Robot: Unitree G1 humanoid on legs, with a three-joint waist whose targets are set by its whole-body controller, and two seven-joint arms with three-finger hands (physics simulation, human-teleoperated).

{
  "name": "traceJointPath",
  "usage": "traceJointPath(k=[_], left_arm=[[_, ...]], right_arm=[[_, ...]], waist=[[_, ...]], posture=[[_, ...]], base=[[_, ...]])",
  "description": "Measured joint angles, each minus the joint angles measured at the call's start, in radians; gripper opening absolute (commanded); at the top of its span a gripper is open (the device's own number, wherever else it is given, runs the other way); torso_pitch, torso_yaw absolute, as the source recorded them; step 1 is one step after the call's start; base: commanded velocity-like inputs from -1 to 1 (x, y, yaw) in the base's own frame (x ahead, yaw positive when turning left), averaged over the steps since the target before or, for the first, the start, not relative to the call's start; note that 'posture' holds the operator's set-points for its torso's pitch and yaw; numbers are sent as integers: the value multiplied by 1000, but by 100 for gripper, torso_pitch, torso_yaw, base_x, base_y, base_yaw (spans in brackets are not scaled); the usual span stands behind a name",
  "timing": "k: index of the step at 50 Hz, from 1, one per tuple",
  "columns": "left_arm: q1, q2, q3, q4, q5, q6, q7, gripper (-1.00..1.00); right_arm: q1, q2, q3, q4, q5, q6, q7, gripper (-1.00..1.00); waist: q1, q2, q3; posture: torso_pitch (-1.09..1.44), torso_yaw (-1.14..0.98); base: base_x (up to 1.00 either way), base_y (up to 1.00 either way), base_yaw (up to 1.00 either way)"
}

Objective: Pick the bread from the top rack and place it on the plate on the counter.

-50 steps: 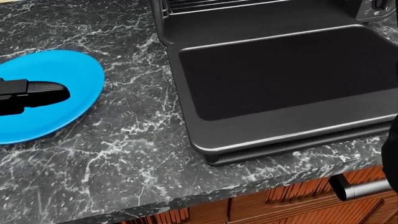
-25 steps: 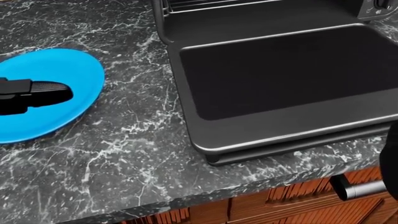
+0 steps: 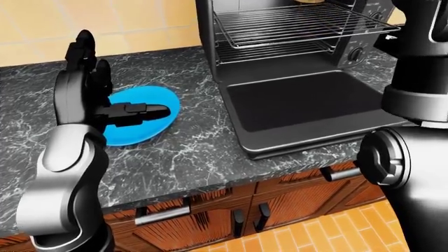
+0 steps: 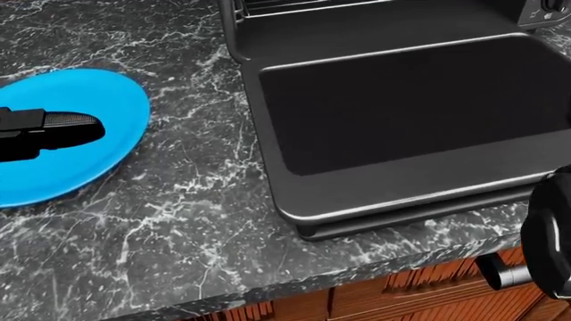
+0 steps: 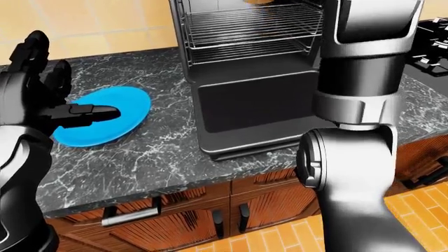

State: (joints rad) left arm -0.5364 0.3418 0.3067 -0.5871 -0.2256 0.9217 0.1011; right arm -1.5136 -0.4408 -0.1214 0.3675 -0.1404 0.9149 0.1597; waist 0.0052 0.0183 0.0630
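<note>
Left hand (image 3: 87,79) hovers spread and empty, one finger (image 3: 140,110) over the blue plate (image 3: 150,123), barely moved since a second ago. Right of it, oven door (image 4: 401,107) lies open; right elbow has now come further into head view's lower right. Bread (image 5: 260,1) sits on the top rack (image 5: 245,21); right hand out of view, probably reaching up for it.

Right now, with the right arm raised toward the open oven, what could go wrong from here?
The right arm rises out of the right-eye view's top, so its hand is unseen and only an edge of the bread shows; a grasp there may be hard to judge.

The open oven door lies flat over the counter; a lowering arm could strike it.

The left hand hovers with fingers open over the blue plate, possibly blocking placement.
</note>
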Motion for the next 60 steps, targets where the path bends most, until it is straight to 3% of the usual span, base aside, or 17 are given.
traceJointPath(k=[8,33,46,60], left_arm=[[4,5,5,-16,-26,19,10,100],[29,9,15,-17,-51,20,30,100],[25,17,23,-20,-66,30,32,100],[39,17,26,-30,-71,29,35,100]], right_arm=[[-17,18,8,-72,25,73,41,-100],[-72,102,38,-38,72,51,65,-100],[-129,127,47,85,62,-25,74,-100],[-129,147,47,77,66,-33,81,-100]], waist=[[17,2,2],[110,4,0],[185,13,-6],[294,30,-19]], posture=[[0,7],[0,20],[0,26],[0,33]], base=[[0,0,0],[0,0,0],[0,0,0],[0,0,0]])
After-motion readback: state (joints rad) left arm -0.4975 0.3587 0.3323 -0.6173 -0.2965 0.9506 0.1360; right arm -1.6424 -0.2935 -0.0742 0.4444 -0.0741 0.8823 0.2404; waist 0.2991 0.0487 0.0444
